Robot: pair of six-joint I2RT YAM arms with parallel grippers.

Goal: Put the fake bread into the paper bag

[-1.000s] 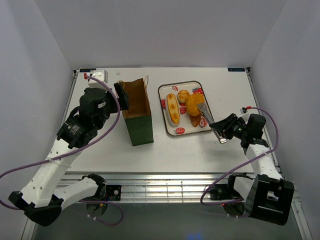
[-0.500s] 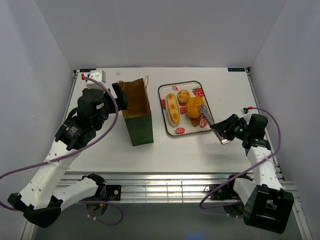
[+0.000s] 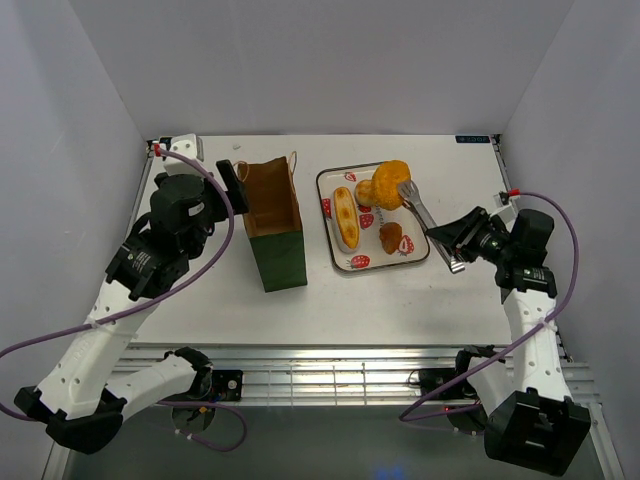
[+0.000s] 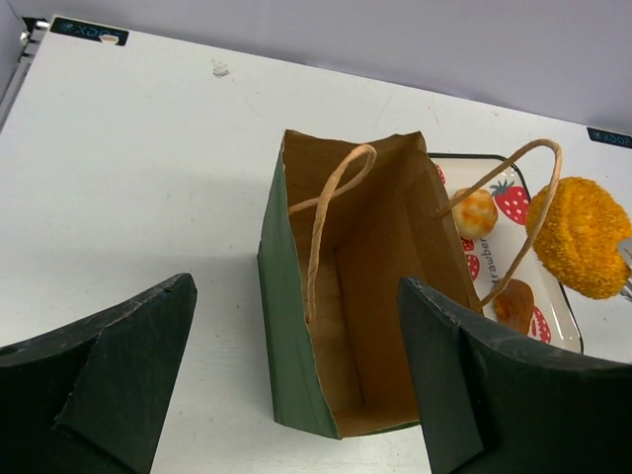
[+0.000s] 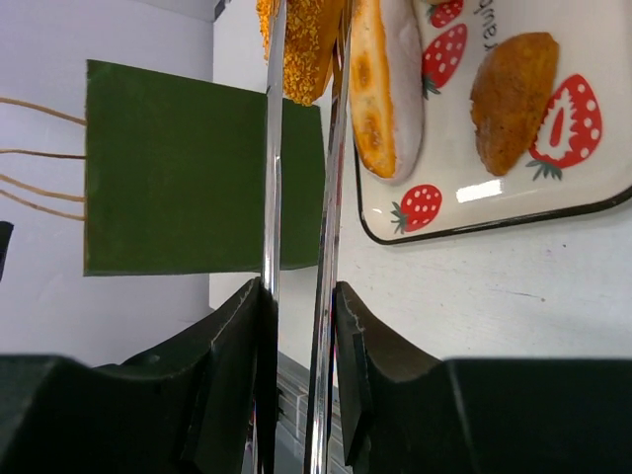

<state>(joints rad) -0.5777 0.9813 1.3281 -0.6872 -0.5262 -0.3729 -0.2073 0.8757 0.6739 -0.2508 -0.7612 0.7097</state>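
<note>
Bread, 4 pcs:
- Orange bun (image 3: 390, 183): pinched between tips of metal tongs (image 3: 430, 225), over far part of tray (image 3: 345, 268); looks raised off it.
- Long roll (image 3: 346, 218): lying on tray, L side, lengthwise.
- Round bun (image 4: 475, 211): on tray, far end, partly hidden behind orange bun in top view.
- Dark piece (image 3: 391, 237): on tray, near-R area, next to a strawberry print.

Bag (image 3: 275, 225): upright on table (image 3: 330, 300), L of tray, near but apart. Mouth open, green outside, brown inside; nothing seen inside in L wrist view. Both handles up.

R gripper (image 3: 458, 240): fingers closed on tongs' handle end; tongs reach toward tray's far R.

L gripper (image 3: 235, 190): fingers spread wide, holding nothing; at bag's far-L corner, contact w/ bag can't be told.
</note>
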